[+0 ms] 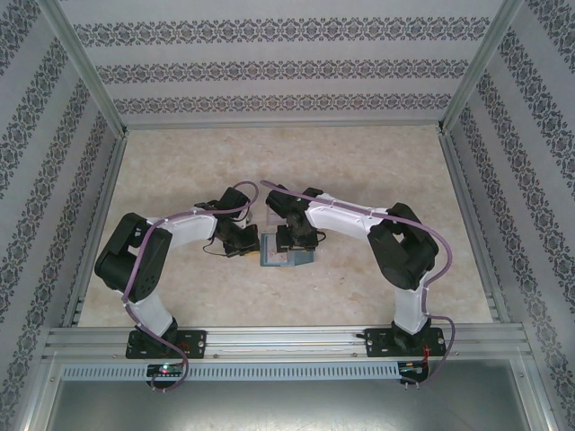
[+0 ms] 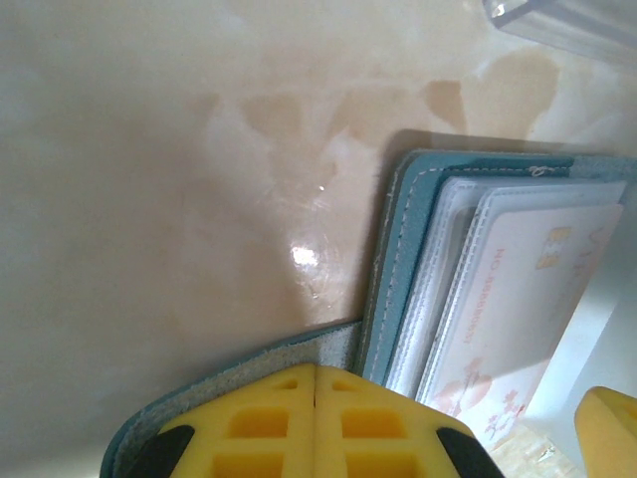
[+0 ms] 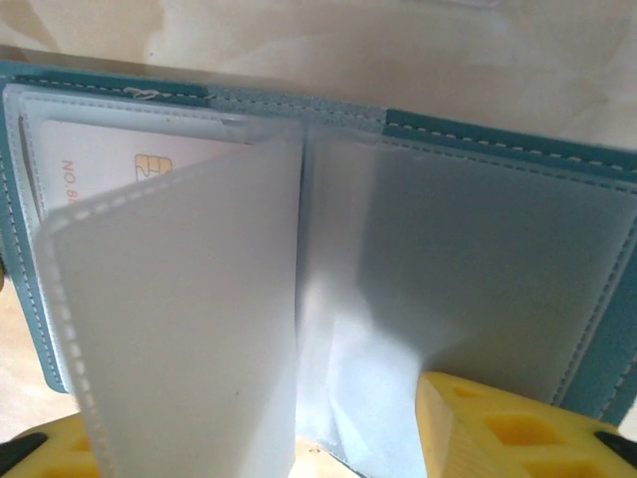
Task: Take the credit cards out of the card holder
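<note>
Pinning by the closed left gripper (image 2: 315, 428) steadies the card holder (image 2: 403, 229), so the right gripper (image 3: 259, 438) (fingers apart) should pinch the edge of the seemingly sleeved credit card (image 3: 109, 159).

The top camera sits above and behind my arm bases, looking down over the whole worktop (image 1: 180, 171). Both wrist cameras look down from very close, each from its own side, sharing the open card holder (image 2: 398, 249).
</note>
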